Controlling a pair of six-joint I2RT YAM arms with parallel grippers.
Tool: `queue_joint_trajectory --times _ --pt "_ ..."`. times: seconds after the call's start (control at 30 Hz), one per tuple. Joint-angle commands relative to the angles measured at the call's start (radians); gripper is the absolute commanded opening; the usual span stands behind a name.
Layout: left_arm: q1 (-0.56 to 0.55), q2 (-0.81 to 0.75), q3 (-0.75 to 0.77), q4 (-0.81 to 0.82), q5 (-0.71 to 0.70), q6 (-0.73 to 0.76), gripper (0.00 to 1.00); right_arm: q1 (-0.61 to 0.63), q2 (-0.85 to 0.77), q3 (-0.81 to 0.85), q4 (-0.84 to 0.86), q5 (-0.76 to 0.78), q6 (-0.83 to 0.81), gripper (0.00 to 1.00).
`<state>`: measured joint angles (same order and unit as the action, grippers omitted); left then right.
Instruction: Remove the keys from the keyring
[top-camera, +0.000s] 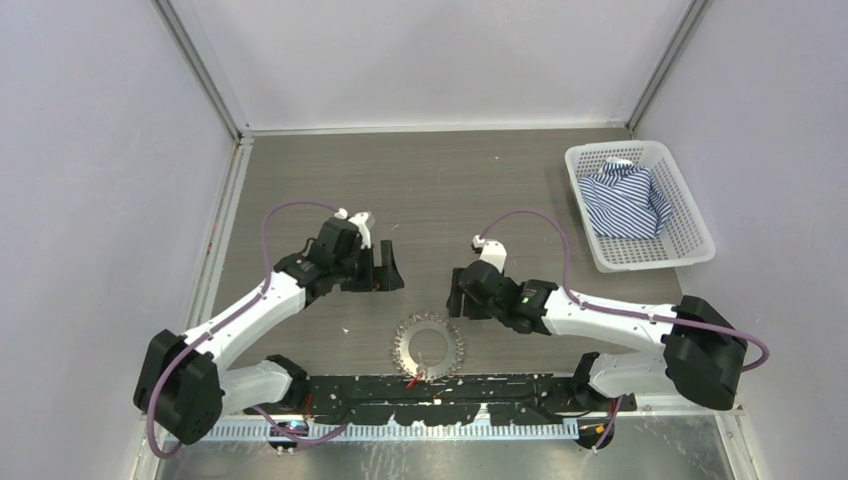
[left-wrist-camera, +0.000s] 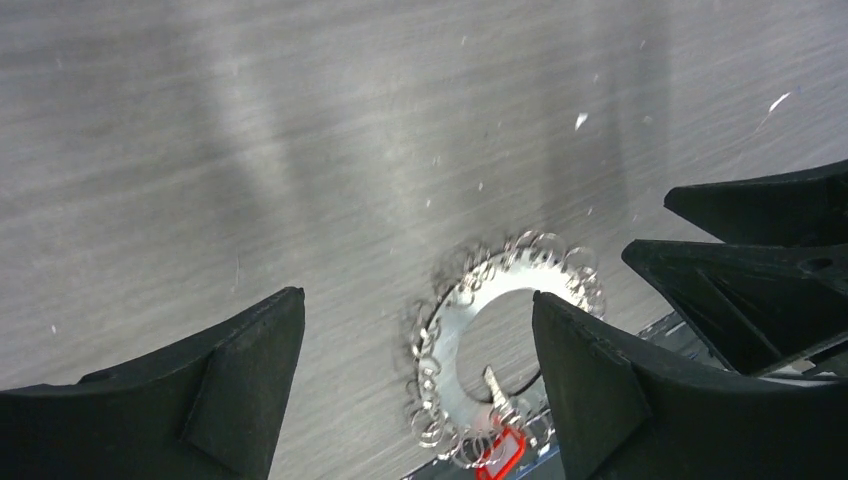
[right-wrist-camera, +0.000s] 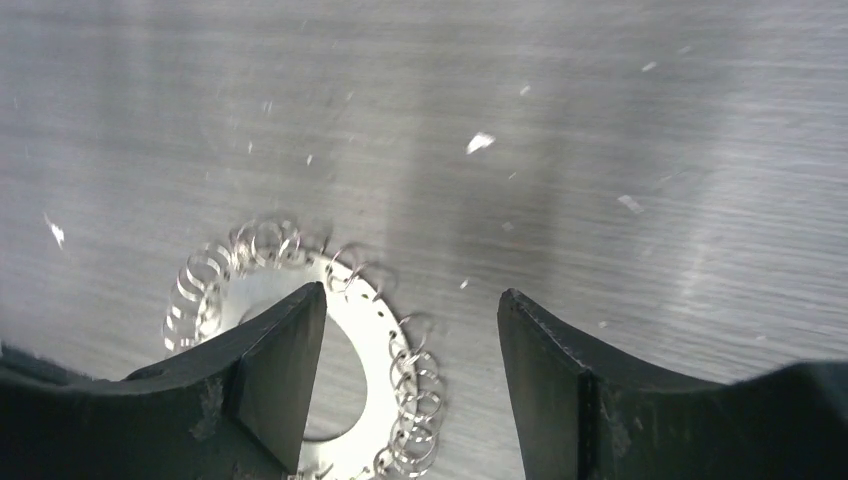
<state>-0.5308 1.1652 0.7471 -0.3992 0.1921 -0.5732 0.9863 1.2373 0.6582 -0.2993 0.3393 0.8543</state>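
The keyring (top-camera: 428, 347) is a flat silvery ring with an open centre, lying on the table near the front edge. Its rim is fringed with many small silvery loops. Most of the loops on it hold no keys. One small silvery key (left-wrist-camera: 494, 384) lies across its inner edge beside a tiny red-headed piece (left-wrist-camera: 503, 452). My left gripper (top-camera: 378, 272) is open and empty, above the table left of and beyond the ring (left-wrist-camera: 470, 300). My right gripper (top-camera: 461, 299) is open and empty, just right of and beyond the ring (right-wrist-camera: 385, 350).
A white plastic basket (top-camera: 700, 240) holding a blue-striped cloth (top-camera: 625, 200) stands at the back right. A black rail (top-camera: 520, 385) runs along the table's front edge, just in front of the ring. The right gripper's fingers (left-wrist-camera: 760, 260) show in the left wrist view.
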Motion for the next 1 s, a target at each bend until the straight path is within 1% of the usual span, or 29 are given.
queue_joint_trajectory --times 0.0,0.07,0.13,0.23,0.3,0.33,0.37,0.4,0.43,0.47,0.6,0.63,0.73,0.83,0.9,0.97 --pt "-0.056 -0.11 -0.081 -0.012 0.032 -0.023 0.83 0.059 0.058 0.033 -0.005 -0.092 -0.04 0.68" --pt "-0.105 -0.165 -0.11 -0.038 -0.021 -0.047 0.82 0.096 0.095 0.046 -0.027 -0.096 -0.063 0.69" --pt "-0.119 -0.187 -0.134 -0.07 -0.058 -0.075 0.8 0.12 0.153 0.071 -0.067 -0.089 -0.091 0.7" --pt "-0.121 -0.197 -0.151 -0.086 -0.071 -0.099 0.77 0.147 0.251 0.11 -0.133 -0.061 -0.117 0.73" --pt "-0.124 -0.196 -0.15 -0.085 -0.057 -0.102 0.75 0.149 0.296 0.132 -0.154 -0.051 -0.126 0.72" --pt "-0.131 -0.196 -0.145 -0.089 -0.053 -0.1 0.75 0.145 0.318 0.147 -0.166 -0.032 -0.125 0.69" --pt "-0.137 -0.196 -0.141 -0.092 -0.049 -0.098 0.74 0.127 0.347 0.164 -0.178 -0.015 -0.127 0.62" --pt "-0.144 -0.198 -0.137 -0.091 -0.047 -0.093 0.73 0.094 0.374 0.181 -0.18 -0.016 -0.139 0.49" --pt "-0.151 -0.199 -0.133 -0.092 -0.045 -0.089 0.73 0.053 0.397 0.199 -0.173 -0.021 -0.143 0.39" --pt "-0.157 -0.199 -0.129 -0.092 -0.044 -0.083 0.72 0.01 0.417 0.213 -0.154 -0.028 -0.159 0.32" --pt "-0.17 -0.193 -0.126 -0.076 -0.021 -0.078 0.67 -0.139 0.503 0.323 -0.078 -0.027 -0.236 0.24" --pt "-0.172 -0.188 -0.125 -0.069 -0.012 -0.078 0.66 -0.164 0.528 0.363 -0.079 -0.034 -0.253 0.25" --pt "-0.189 -0.174 -0.121 -0.051 0.005 -0.075 0.63 -0.184 0.529 0.419 -0.053 -0.043 -0.295 0.36" --pt "-0.212 -0.153 -0.126 -0.018 0.027 -0.067 0.61 -0.184 0.491 0.444 -0.104 -0.055 -0.307 0.52" --pt "-0.234 -0.137 -0.126 0.006 0.029 -0.058 0.59 -0.181 0.424 0.415 -0.132 -0.067 -0.274 0.55" --pt "-0.264 -0.118 -0.118 0.02 0.002 -0.051 0.58 -0.175 0.351 0.36 -0.155 -0.078 -0.226 0.56"
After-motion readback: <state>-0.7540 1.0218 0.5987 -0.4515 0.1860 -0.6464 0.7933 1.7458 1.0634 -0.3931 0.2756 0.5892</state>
